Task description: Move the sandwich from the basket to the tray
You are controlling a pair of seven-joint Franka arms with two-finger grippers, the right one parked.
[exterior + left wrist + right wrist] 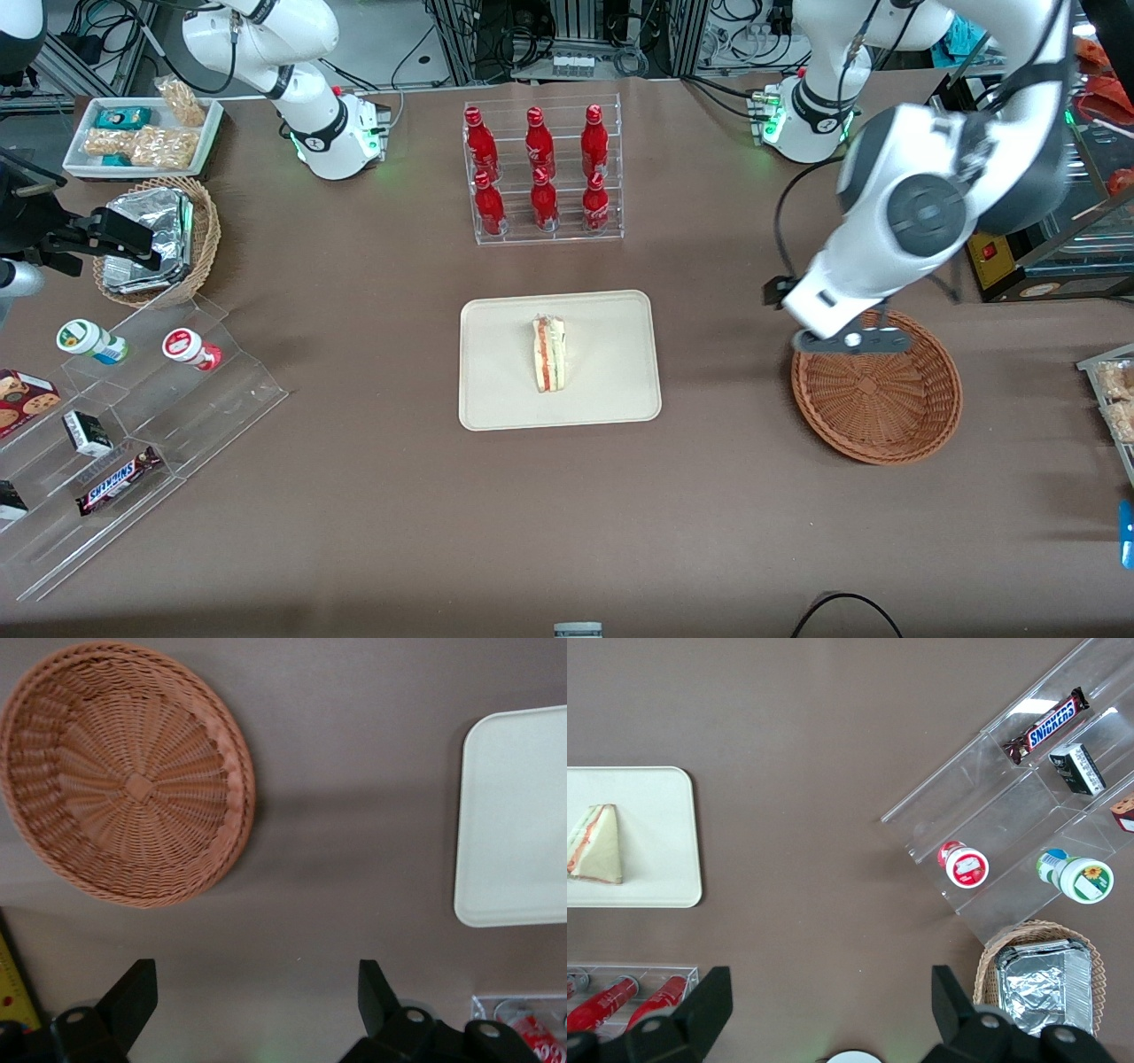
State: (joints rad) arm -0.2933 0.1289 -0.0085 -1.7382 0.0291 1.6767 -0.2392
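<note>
Front overview — two downward wrist views

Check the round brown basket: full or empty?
Empty: the basket shows only bare weave. The sandwich lies on the tray; the open gripper hovers above the basket's rim.

The working arm's own casing hides the gripper [849, 344] fingertips in the front view, at centre right, along with the basket [877, 399] rim nearest them. The wrist camera crops the tray [514, 815] at the frame edge. Snack packets [1118, 399] at far right are cut off.
</note>
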